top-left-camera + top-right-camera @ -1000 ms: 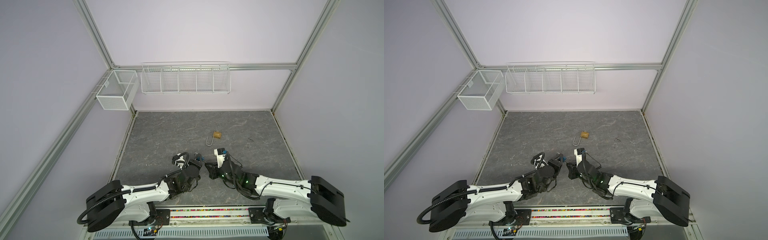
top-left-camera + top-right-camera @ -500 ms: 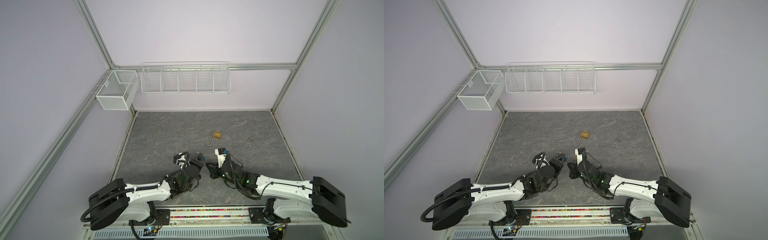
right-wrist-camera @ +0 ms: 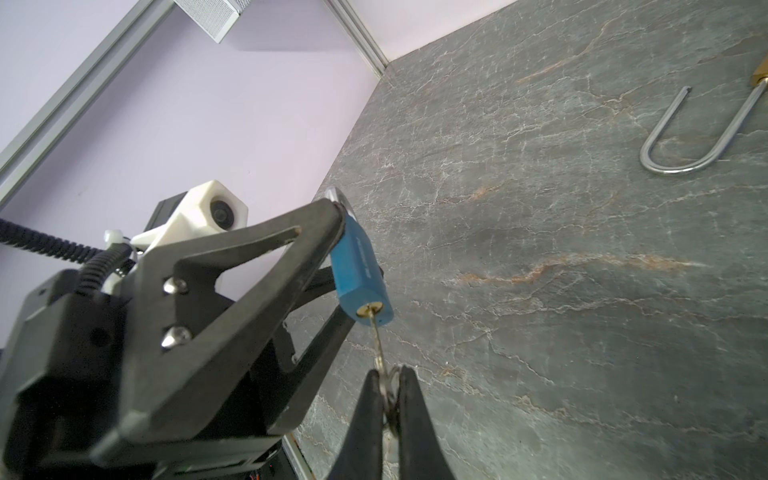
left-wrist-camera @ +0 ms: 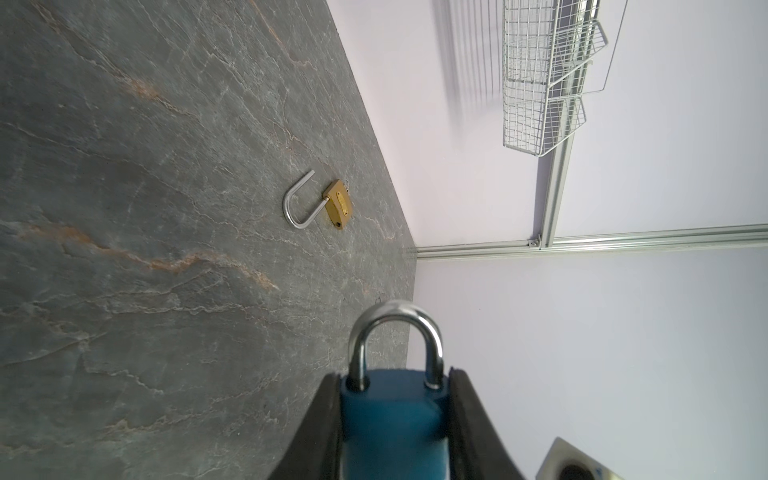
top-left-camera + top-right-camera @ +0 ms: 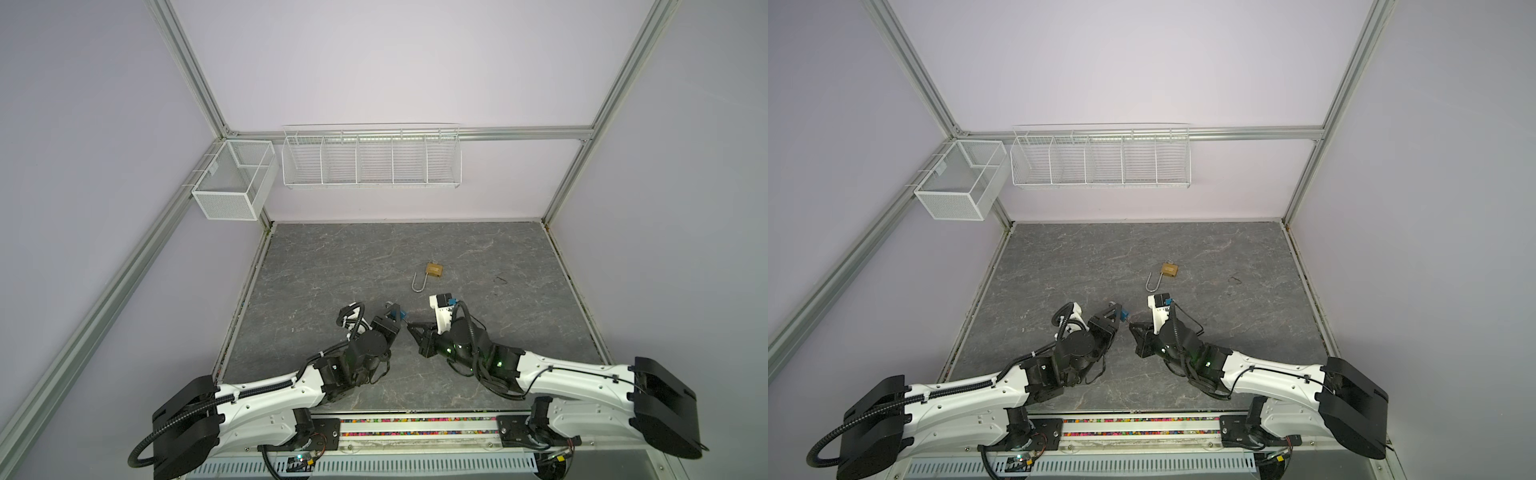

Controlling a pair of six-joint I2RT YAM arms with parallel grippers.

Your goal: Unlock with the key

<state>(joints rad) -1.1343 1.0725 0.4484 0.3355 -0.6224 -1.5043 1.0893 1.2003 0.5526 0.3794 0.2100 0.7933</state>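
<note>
Slim silver key (image 3: 377, 340) meets blue steel-shackled padlock (image 3: 361, 270) in mid-air
L gripper (image 4: 394, 374) clamps lock body; R gripper (image 3: 388, 376) pinches key bow, tip in keyhole.

Arms reach inward; left pincer (image 4: 392, 374) and right pincer (image 3: 389, 372) clamped, tips nearly meeting.

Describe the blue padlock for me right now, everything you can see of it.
The blue padlock has a blue-covered body and a silver metal shackle, closed, both legs seated. The left gripper clamps its sides, above the table. A brass keyway at its base meets the key, pinched by the right gripper.
</note>
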